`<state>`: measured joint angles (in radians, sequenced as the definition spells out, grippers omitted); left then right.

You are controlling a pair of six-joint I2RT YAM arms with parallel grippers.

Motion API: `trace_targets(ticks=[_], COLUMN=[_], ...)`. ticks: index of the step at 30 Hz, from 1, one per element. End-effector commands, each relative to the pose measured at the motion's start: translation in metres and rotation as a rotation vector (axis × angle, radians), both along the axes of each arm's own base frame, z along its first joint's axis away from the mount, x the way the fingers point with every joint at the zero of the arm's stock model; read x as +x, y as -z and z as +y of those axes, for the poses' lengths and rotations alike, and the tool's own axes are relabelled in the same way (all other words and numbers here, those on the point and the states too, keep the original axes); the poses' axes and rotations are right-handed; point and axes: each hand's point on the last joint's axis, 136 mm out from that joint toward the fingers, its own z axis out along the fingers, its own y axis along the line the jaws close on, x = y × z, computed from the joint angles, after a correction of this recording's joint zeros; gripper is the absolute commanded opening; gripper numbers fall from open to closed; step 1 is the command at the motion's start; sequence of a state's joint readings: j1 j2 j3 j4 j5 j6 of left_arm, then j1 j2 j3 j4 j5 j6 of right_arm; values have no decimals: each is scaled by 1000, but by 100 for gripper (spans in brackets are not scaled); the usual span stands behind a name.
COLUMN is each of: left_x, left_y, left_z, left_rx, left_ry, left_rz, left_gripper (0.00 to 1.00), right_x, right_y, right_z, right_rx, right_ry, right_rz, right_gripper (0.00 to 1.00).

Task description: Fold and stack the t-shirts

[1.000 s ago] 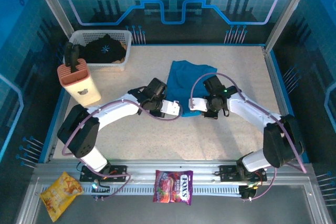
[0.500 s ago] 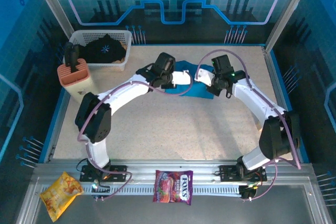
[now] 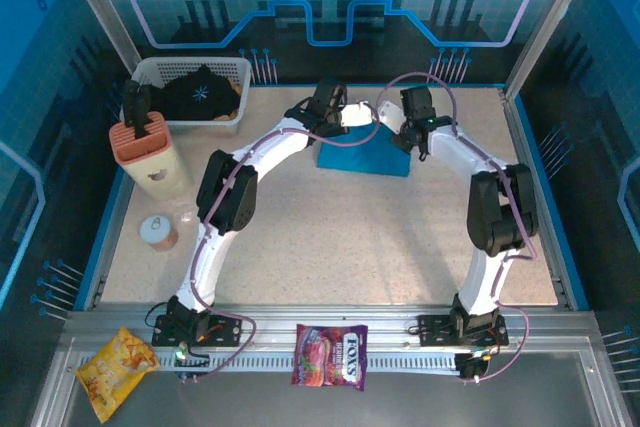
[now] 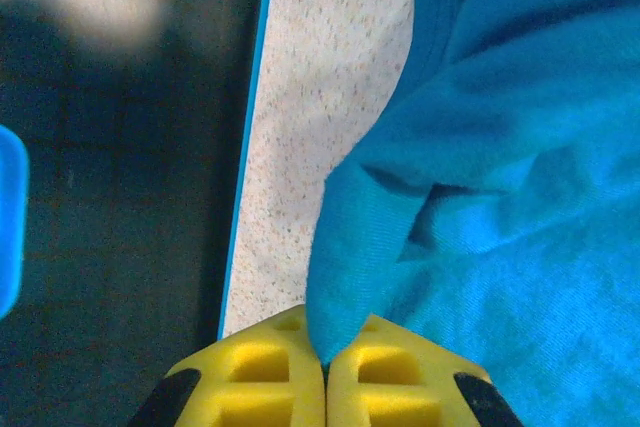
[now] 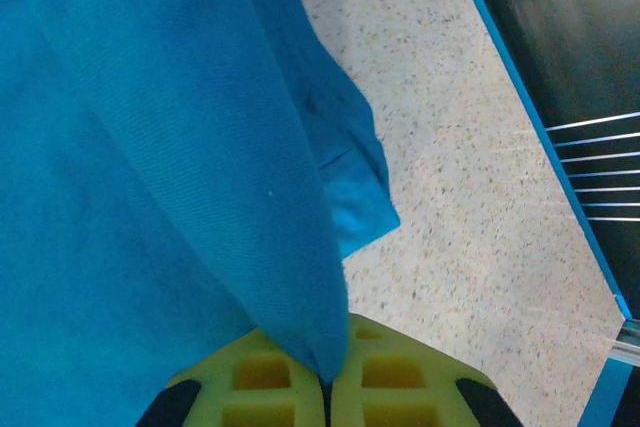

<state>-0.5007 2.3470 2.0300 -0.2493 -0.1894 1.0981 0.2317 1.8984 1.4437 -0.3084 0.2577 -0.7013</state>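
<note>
Left gripper (image 4: 325,365) and right gripper (image 5: 328,379) each pinch a corner of the teal-blue t-shirt (image 3: 370,159) far across the table (image 3: 300,237), probably to lay one edge over as a fold; black t-shirt (image 3: 198,95) lies in the white basket (image 3: 240,69).

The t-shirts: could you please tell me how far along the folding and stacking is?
Done: nothing is finished or stacked. In hand: the left tool and right tool are each shut on an edge of the teal t-shirt, doubled over at the far side of the table. Left: finishing that fold, then the black t-shirt, bunched in the white basket, unfolded.
</note>
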Motion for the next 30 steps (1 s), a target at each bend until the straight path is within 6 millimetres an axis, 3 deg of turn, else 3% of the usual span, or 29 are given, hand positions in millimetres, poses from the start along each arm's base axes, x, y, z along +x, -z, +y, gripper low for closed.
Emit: trace_targets(ticks=[1,7,13,14,16,17,20,24,28,30], left_x=[20,33,49,51,55,57,64,77,67,50], left_y=[6,33,40,38,33,29,4,-64,-133,-145], left_z=[12,15,7,7,6,6,11,36,87,106], left_rx=[-6,-15,-43,-47,-57,-65,-99,-202,-404,-468], left_ry=[-80,-93,-83,-85,-93,-100,-146,-325,-586,-675], left_rz=[-27,-22,-85,-95,-122,-135,-203,-412,-523,-465], left_gripper=[0,2,22,28,40,45,69,99,99,99], right_x=[36,61,72,74,77,78,79,70,31,7], right_y=[-10,9,29,31,33,30,12,-27,-55,-56], right_z=[-6,-15,-30,-32,-38,-39,-41,-59,-91,-95], right_rx=[19,20,21,22,37,53,140,261,413,493], right_ry=[57,130,237,255,305,321,386,560,893,1010], right_rz=[-112,-129,-119,-123,-146,-162,-223,-271,-136,-19], right_gripper=[0,0,2,16,62,71,84,86,85,82])
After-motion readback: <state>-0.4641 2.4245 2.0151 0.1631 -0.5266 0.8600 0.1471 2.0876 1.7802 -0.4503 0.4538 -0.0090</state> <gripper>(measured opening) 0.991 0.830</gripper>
